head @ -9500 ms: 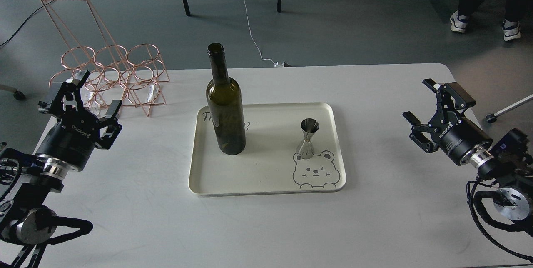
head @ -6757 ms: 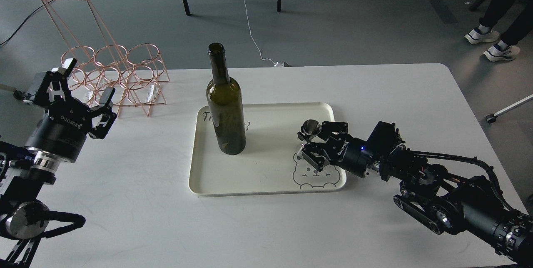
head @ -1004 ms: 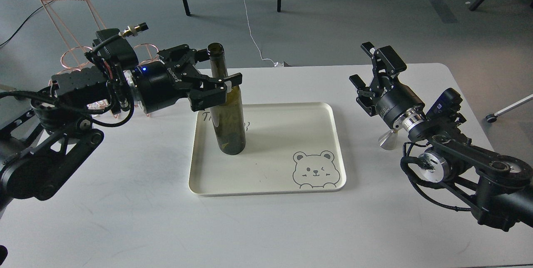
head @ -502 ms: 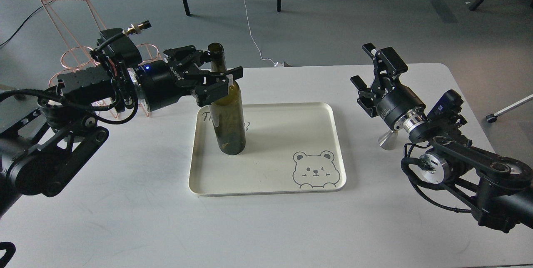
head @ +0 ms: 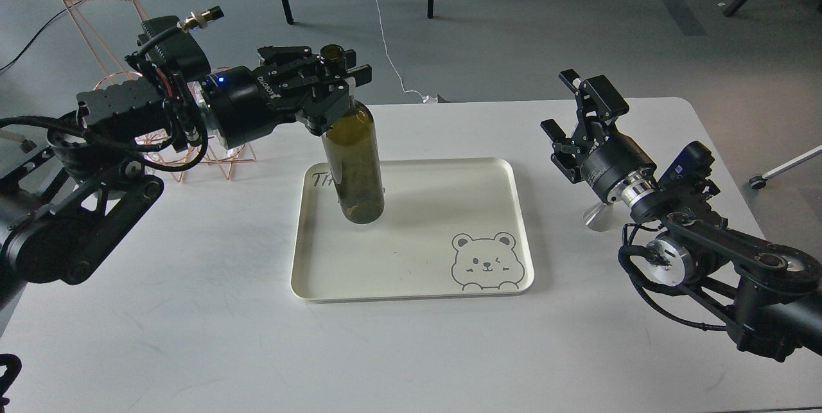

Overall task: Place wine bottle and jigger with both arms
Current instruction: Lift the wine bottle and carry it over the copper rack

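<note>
The dark olive-green wine bottle hangs upright, lifted a little above the cream tray. My left gripper is shut on the bottle's neck just under its mouth. The silver jigger stands on the table right of the tray, mostly hidden behind my right arm; only its lower cone shows. My right gripper is open and empty, raised above and a little left of the jigger.
A copper wire bottle rack stands at the table's back left, behind my left arm. The tray bears a bear drawing at its front right. Chair legs and cables lie on the floor beyond the table.
</note>
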